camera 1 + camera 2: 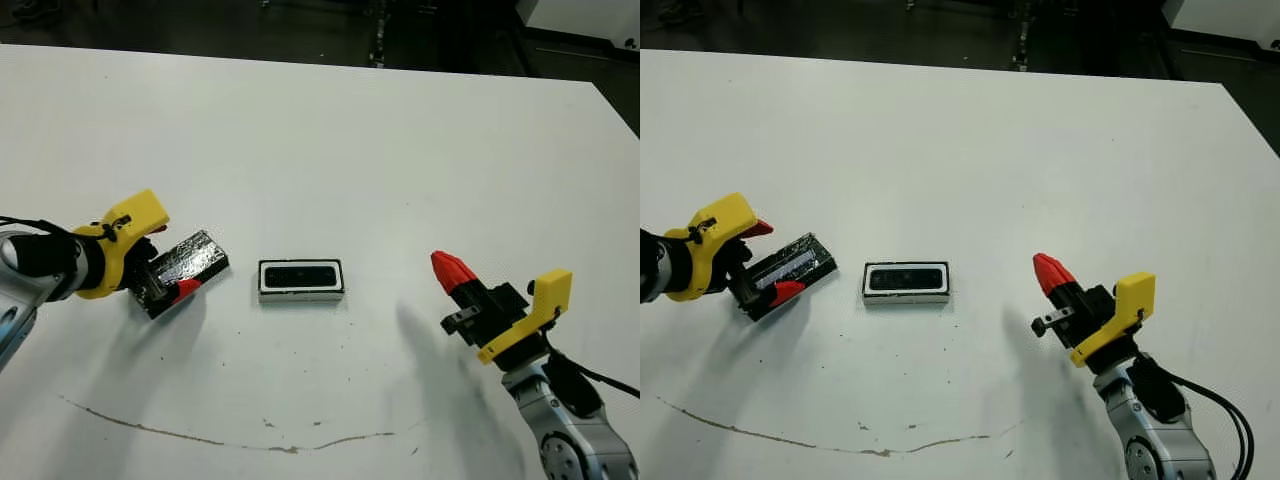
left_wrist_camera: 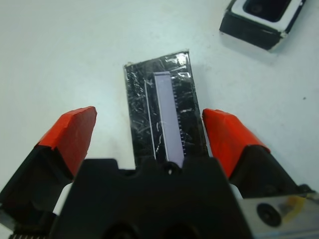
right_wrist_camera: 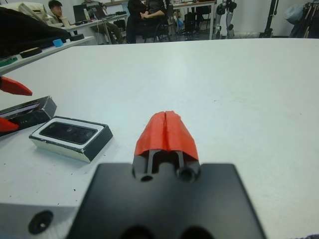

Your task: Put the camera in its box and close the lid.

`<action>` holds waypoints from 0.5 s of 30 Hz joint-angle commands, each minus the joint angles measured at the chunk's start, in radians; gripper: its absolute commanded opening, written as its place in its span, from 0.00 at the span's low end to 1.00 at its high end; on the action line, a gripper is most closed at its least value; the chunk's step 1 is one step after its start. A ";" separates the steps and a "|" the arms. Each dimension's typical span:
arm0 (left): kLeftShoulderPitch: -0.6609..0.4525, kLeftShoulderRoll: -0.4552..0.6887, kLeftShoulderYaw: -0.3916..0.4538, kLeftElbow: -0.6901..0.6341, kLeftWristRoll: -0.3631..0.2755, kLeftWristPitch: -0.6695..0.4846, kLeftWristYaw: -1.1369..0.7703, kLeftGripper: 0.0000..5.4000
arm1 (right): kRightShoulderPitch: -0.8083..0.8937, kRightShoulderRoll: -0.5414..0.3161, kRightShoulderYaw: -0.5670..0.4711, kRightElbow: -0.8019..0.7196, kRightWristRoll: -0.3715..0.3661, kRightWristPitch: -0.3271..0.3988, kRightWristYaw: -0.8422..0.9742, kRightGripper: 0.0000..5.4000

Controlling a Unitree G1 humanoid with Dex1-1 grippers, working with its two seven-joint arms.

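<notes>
The box (image 1: 300, 295) lies at the table's middle, a shallow tray with a white rim and dark sides. The camera (image 1: 300, 275) rests inside it, glossy black face up. Left of the box lies the lid (image 1: 192, 261), a speckled black plate flat on the table. My left gripper (image 2: 148, 118) is open, with one red finger on each side of the lid's near end. My right gripper (image 1: 450, 270) hovers to the right of the box, apart from it, shut with nothing held. The right wrist view also shows the box (image 3: 75, 148) with the camera (image 3: 68, 132) in it.
A thin brown line (image 1: 200, 435) curves across the white table (image 1: 400, 150) near its front edge. The table's far edge borders a dark floor. Beyond the table, people (image 3: 55, 10) sit at desks in the right wrist view.
</notes>
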 commanded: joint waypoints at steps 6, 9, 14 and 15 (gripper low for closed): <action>0.002 -0.023 -0.015 0.057 -0.014 0.036 -0.029 1.00 | 0.009 -0.010 -0.007 0.006 -0.002 -0.004 0.005 0.00; -0.011 -0.049 0.005 0.078 -0.054 0.123 -0.023 1.00 | 0.009 -0.009 -0.007 0.004 0.002 0.003 0.002 0.00; -0.014 -0.084 0.037 0.099 -0.101 0.227 -0.001 1.00 | 0.011 -0.008 -0.007 -0.001 0.003 0.009 -0.002 0.00; -0.011 -0.091 0.046 0.098 -0.109 0.245 0.008 1.00 | 0.012 -0.008 -0.007 -0.002 0.004 0.011 -0.004 0.00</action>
